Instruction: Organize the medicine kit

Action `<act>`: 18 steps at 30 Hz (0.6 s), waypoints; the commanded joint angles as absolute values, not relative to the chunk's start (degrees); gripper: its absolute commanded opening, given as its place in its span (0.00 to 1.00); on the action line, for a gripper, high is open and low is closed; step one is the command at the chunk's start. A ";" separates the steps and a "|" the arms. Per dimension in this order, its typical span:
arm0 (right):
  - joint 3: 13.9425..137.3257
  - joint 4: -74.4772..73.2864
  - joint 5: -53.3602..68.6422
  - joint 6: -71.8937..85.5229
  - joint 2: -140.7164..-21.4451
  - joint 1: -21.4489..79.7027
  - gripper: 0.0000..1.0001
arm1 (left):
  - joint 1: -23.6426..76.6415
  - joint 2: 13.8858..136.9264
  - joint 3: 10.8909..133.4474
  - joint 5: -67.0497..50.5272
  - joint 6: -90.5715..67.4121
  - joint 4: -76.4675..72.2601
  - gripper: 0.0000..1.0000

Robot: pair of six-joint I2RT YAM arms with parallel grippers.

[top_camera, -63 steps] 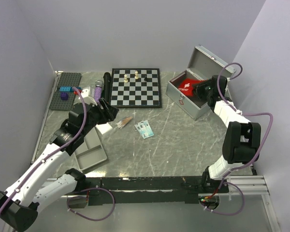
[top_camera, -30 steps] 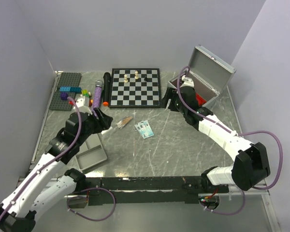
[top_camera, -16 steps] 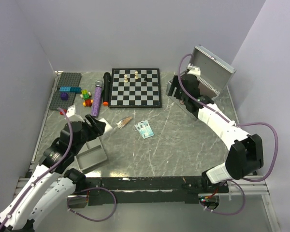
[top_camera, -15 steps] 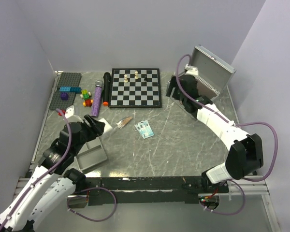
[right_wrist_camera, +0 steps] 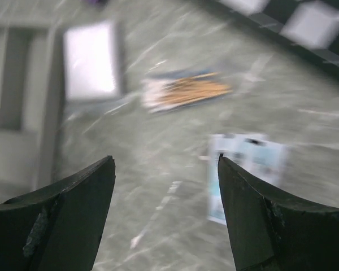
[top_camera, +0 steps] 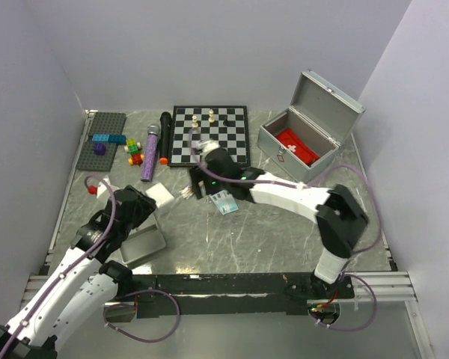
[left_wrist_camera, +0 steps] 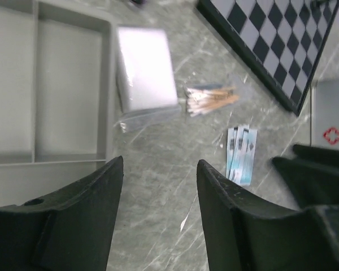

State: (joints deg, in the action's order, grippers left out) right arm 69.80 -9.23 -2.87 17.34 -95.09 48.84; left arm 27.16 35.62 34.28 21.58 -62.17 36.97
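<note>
Left pincer point(left_wrist_camera: 159, 165) and right pincer point(right_wrist_camera: 165, 164) are noted released and empty; the open medicine kit point(top_camera: 279, 153), well right of the latter, is judged rigid, weighty, slick-sided, best gripped at a wall rim.

Walls point(top_camera: 209, 45): stood plain pale lilac at back, left and right.
Tabletop point(top_camera: 262, 239): was grey-green marbled stone with white veins, evenly lit.
Rail point(top_camera: 232, 283): black, ran along the near edge.
</note>
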 commanded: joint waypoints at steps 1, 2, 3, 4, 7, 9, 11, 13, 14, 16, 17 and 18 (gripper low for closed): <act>78.82 -10.63 5.00 16.17 -102.37 54.39 0.80 | 26.46 29.90 37.70 28.72 -69.78 41.83 0.58; 79.88 -10.63 6.14 16.61 -103.87 55.19 0.81 | 26.54 27.71 38.66 30.57 -69.52 42.18 0.57; 80.76 -10.46 6.76 16.96 -105.97 55.89 0.81 | 26.46 26.03 39.11 31.54 -68.13 42.10 0.57; 81.82 -10.72 7.46 17.14 -107.39 56.51 0.81 | 26.54 24.28 39.63 31.99 -66.72 41.66 0.56; 84.63 -11.07 9.13 17.58 -110.82 58.44 0.82 | 26.46 22.68 41.13 33.04 -64.96 42.36 0.56; 86.30 -11.77 9.75 17.67 -112.75 59.67 0.82 | 26.46 22.85 42.01 33.48 -64.51 43.32 0.55; 87.62 -12.30 10.02 17.49 -114.34 60.90 0.82 | 26.54 22.68 42.27 33.92 -64.77 43.86 0.55; 88.59 -12.65 10.11 17.23 -115.83 61.87 0.82 | 26.46 21.80 41.93 33.84 -64.43 43.68 0.55; 89.38 -13.27 10.02 17.23 -116.80 62.40 0.82 | 26.54 21.10 41.58 33.66 -64.25 43.33 0.55; 90.52 -14.15 10.28 17.31 -118.47 63.01 0.82 | 26.46 20.04 40.96 33.31 -63.99 42.72 0.55; 90.88 -14.41 10.37 17.23 -119.17 63.37 0.82 | 26.54 19.60 40.61 33.14 -63.90 42.37 0.55; 91.40 -14.68 10.46 16.97 -119.88 63.72 0.81 | 26.54 19.51 40.34 32.96 -63.81 42.28 0.55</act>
State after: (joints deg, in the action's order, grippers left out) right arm 87.48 -13.21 9.43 17.32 -117.25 62.24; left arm 26.70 21.08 40.91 31.99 -65.19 42.87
